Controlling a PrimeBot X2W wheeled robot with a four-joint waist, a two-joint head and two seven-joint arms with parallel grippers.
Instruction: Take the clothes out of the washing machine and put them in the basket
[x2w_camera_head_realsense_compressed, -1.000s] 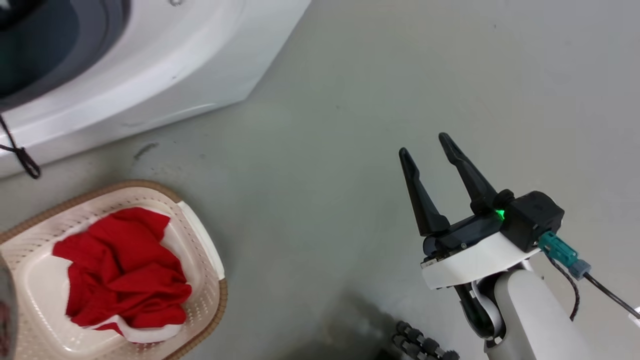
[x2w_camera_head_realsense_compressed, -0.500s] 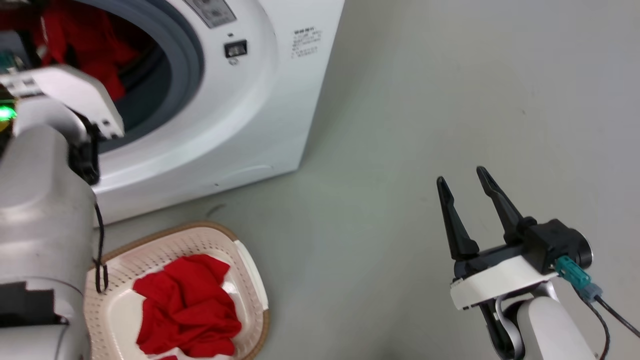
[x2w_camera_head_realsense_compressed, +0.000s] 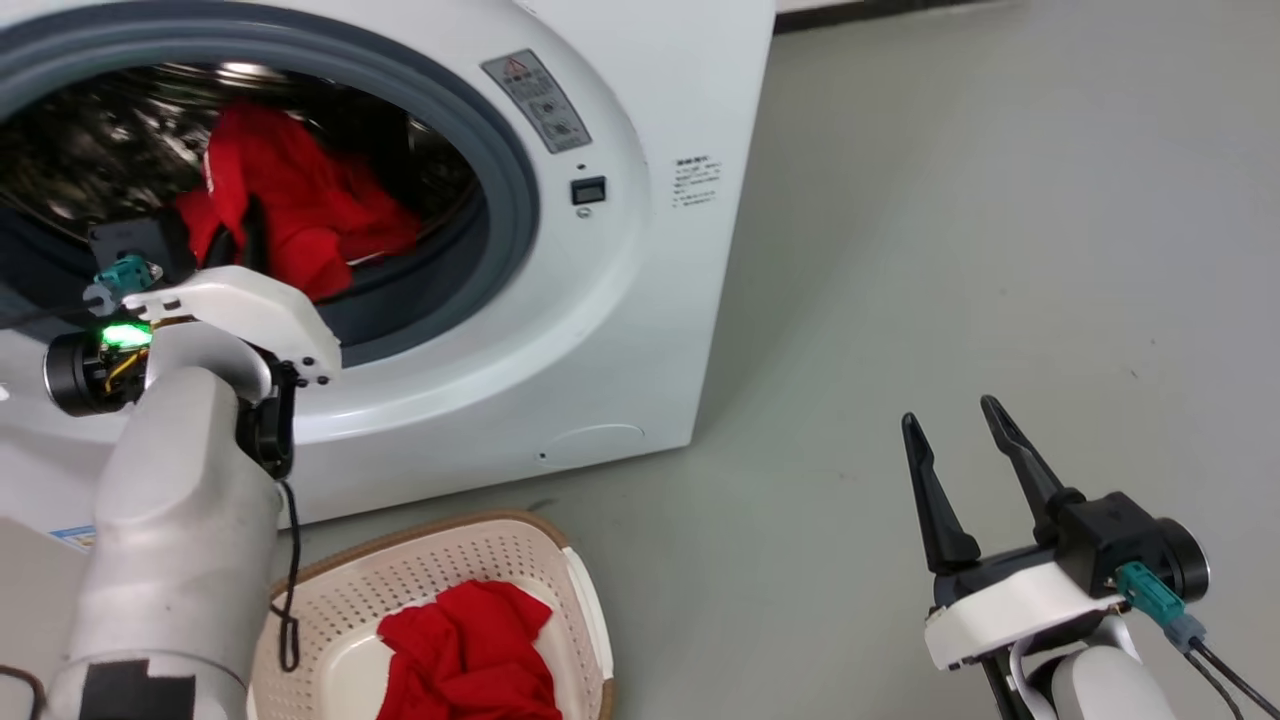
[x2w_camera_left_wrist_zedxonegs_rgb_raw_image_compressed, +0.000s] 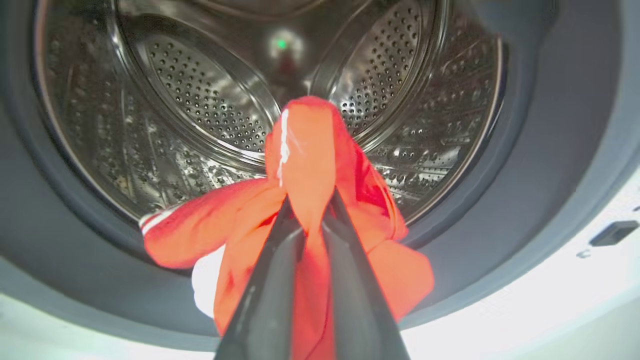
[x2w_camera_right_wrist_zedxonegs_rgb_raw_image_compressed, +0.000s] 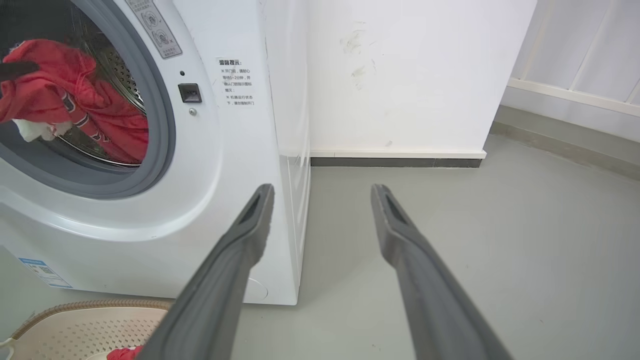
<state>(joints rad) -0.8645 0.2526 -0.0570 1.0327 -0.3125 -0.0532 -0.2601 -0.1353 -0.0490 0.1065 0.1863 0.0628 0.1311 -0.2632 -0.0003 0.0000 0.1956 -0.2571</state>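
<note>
The left gripper (x2w_camera_left_wrist_zedxonegs_rgb_raw_image_compressed: 311, 204) pinches 1 red garment (x2w_camera_left_wrist_zedxonegs_rgb_raw_image_compressed: 307, 145) at the mouth of the washer (x2w_camera_head_realsense_compressed: 640, 250) drum. Red cloth (x2w_camera_head_realsense_compressed: 470, 650) lies in the basket (x2w_camera_head_realsense_compressed: 420, 585) below. The right gripper (x2w_camera_head_realsense_compressed: 950, 412) hangs spread over the floor (x2w_camera_head_realsense_compressed: 950, 200).

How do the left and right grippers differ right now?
The left gripper is shut on a red garment; the right gripper is open and holds nothing. The left gripper reaches into the washing machine opening; the right gripper hangs over the floor, off to the machine's side. Both have two long dark fingers.
</note>
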